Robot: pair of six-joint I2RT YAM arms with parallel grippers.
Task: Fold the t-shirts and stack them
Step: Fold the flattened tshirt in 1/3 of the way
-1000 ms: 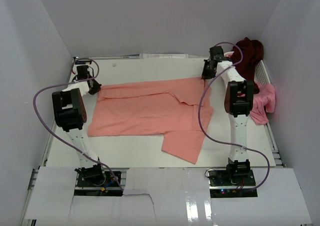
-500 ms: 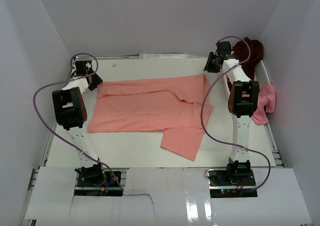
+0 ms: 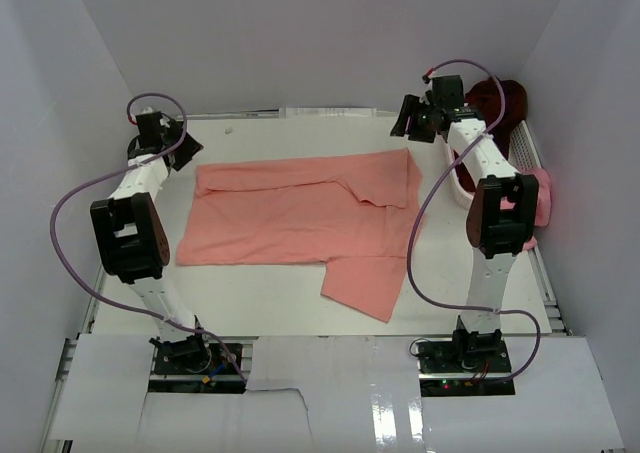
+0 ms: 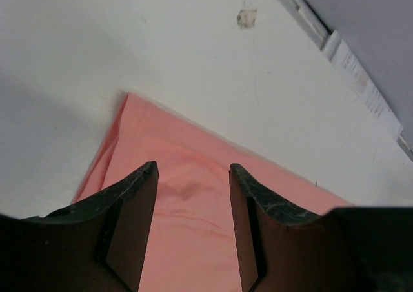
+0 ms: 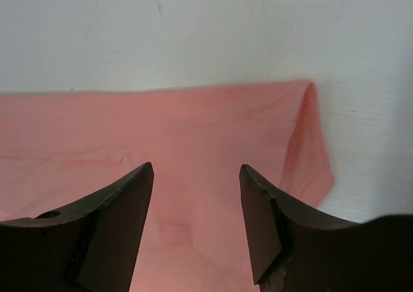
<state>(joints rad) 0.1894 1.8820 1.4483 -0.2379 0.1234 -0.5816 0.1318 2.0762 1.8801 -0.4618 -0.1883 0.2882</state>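
Both pincers are wide, with nothing between the jaws. The left pincer (image 4: 192,169) hangs over the far-left corner of the salmon-pink t-shirt (image 3: 290,218). The right pincer (image 5: 197,169) hangs over its far-right corner. The cloth lies flat on the tabletop (image 3: 250,308) directly below each gap and runs between the two.

Risks for you:
- The far edge looks doubled over. A shallow pinch may catch only the top layer, so the fold peels open when lifted.
- One sleeve (image 3: 365,288) sticks out on the side away from both pincers. Fold over it and you'll likely get a lopsided packet.
- The right arm's purple cable (image 3: 412,238) loops low past the shirt's edge and could drag the cloth on a sweep.
- The cloth is thin, limp knit on a smooth white surface. If the two lifts are uneven, the whole shirt will probably slide or skew.

The dark maroon t-shirt (image 3: 497,98) is bunched just behind the right pincer. The brighter pink t-shirt (image 3: 540,198) is crumpled further to its outer side. Both lie in the white slatted basket (image 3: 526,151), the pink one hanging over its rim, and neither is folded.
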